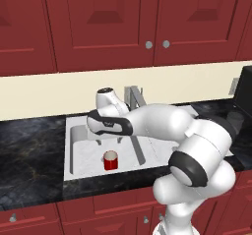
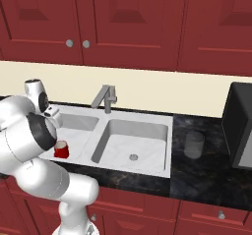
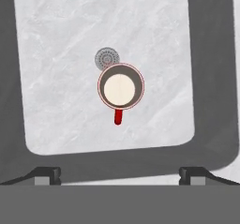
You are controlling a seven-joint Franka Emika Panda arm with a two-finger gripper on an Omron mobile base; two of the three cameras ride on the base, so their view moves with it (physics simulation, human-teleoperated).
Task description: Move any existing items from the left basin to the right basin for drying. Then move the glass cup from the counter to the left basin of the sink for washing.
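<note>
A small red cup (image 1: 110, 161) with a pale inside stands upright in the left basin (image 1: 82, 150) of the white sink, next to the round drain (image 3: 107, 58). From above, the red cup (image 3: 120, 87) shows a short red handle. My gripper (image 1: 109, 141) hangs open above and to one side of it, clear of its rim, and the fingertips (image 3: 44, 174) stand wide apart with nothing between them. The right basin (image 2: 147, 133) holds nothing. The smoky glass cup (image 2: 194, 144) stands upright on the black counter (image 2: 206, 175), right of the sink.
A grey angular faucet (image 2: 105, 100) rises at the back middle of the sink. A black appliance (image 2: 240, 126) stands on the counter at the far right, just beyond the glass cup. Red cabinets hang above the cream wall strip.
</note>
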